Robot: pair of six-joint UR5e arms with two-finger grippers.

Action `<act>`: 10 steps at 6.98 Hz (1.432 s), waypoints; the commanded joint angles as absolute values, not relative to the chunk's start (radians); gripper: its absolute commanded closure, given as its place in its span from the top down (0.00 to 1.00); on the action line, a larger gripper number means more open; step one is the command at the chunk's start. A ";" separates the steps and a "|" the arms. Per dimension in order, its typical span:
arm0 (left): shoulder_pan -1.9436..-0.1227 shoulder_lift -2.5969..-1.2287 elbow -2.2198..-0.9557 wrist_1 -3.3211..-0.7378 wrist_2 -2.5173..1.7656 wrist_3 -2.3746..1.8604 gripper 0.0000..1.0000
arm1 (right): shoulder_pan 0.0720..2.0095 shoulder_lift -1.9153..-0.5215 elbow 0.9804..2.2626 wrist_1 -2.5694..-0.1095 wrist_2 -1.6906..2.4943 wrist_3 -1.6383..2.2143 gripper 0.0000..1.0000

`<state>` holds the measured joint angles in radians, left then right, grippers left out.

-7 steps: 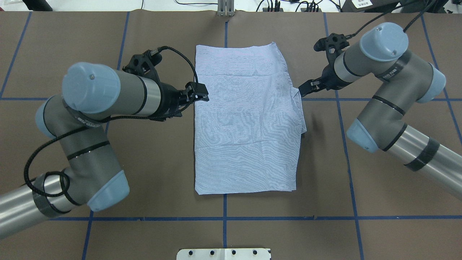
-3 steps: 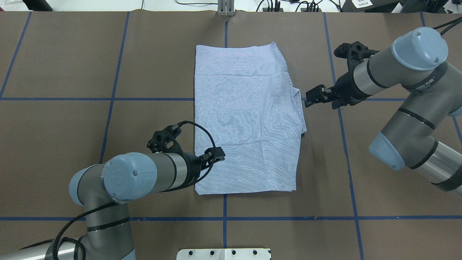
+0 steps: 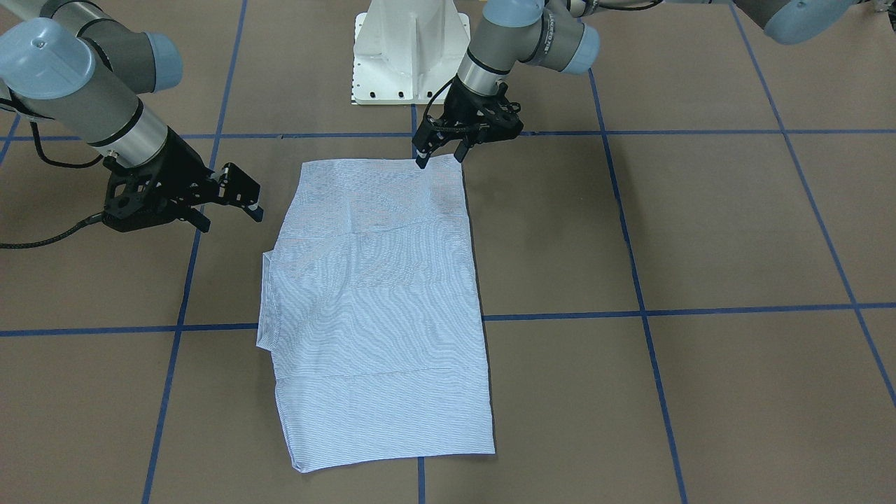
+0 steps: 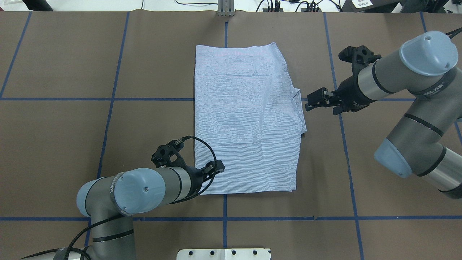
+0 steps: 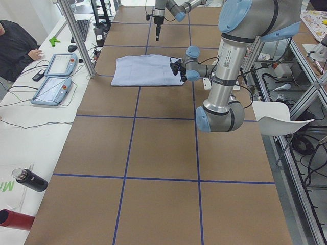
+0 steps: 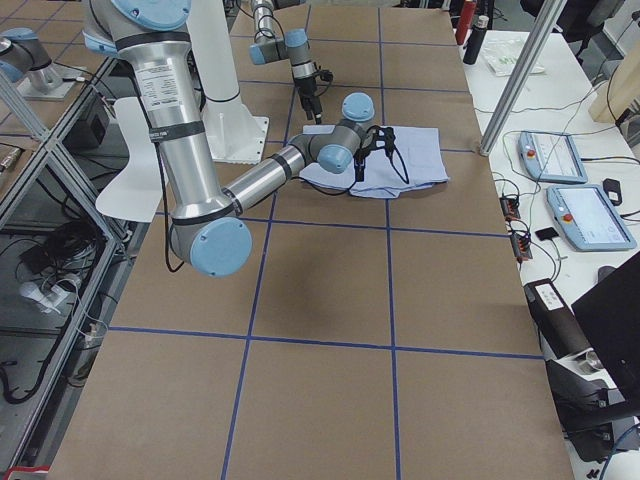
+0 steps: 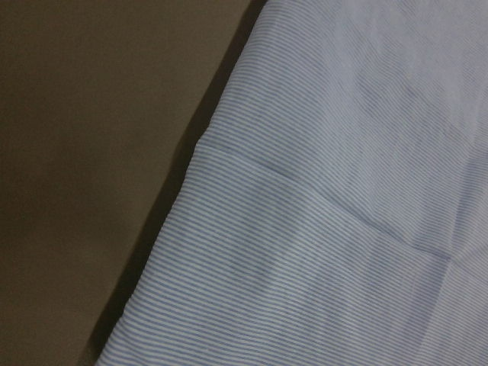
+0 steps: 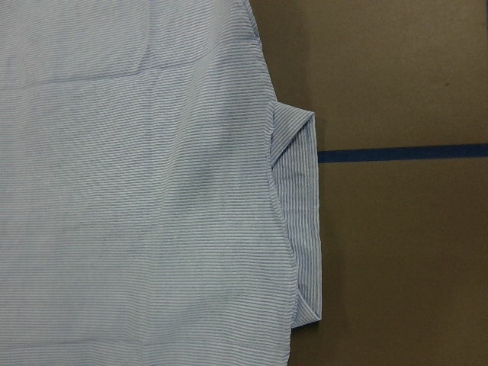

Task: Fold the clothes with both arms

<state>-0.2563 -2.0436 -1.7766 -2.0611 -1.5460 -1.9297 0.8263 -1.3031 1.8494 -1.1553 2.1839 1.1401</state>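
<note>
Left gripper (image 4: 218, 167) is positioned over the near left corner of the shirt (image 4: 245, 119), jaws parted, nothing held. Shirt is laid flat on the table (image 4: 72, 126), long axis running away from the robot. Farther out, right gripper (image 4: 311, 101) is held just off the right edge, parted, empty.

Brings the left gripper (image 4: 217, 167) down the shirt's (image 4: 245, 119) left edge, from the far half to just short of the near corner, fingertips over the cloth there. Draws the right gripper (image 4: 311, 102) off the folded flap on the right edge, now just apart from it and slightly nearer the robot. Folds the left arm (image 4: 144, 187) back toward the robot and swings the right arm (image 4: 408, 79) outward.
</note>
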 commanded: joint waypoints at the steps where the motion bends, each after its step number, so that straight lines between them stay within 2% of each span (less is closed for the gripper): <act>1: -0.253 -2.043 -1.749 -2.057 -1.546 -1.930 0.99 | 0.821 -1.304 1.855 -1.155 2.183 1.149 1.00; 5: -0.230 -2.045 -1.744 -2.028 -1.548 -1.930 0.97 | 0.819 -1.304 1.859 -1.157 2.183 1.150 1.00; 6: -0.230 -2.046 -1.744 -2.028 -1.548 -1.930 0.89 | 0.819 -1.304 1.861 -1.158 2.183 1.150 1.00; 8: -0.229 -2.046 -1.744 -2.028 -1.549 -1.930 0.83 | 0.819 -1.304 1.859 -1.161 2.183 1.150 1.00; 9: -0.229 -2.046 -1.744 -2.028 -1.549 -1.930 0.76 | 0.819 -1.304 1.859 -1.163 2.183 1.149 1.00; 10: -0.229 -2.046 -1.750 -2.028 -1.549 -1.930 0.63 | 0.819 -1.304 1.861 -1.163 2.183 1.150 1.00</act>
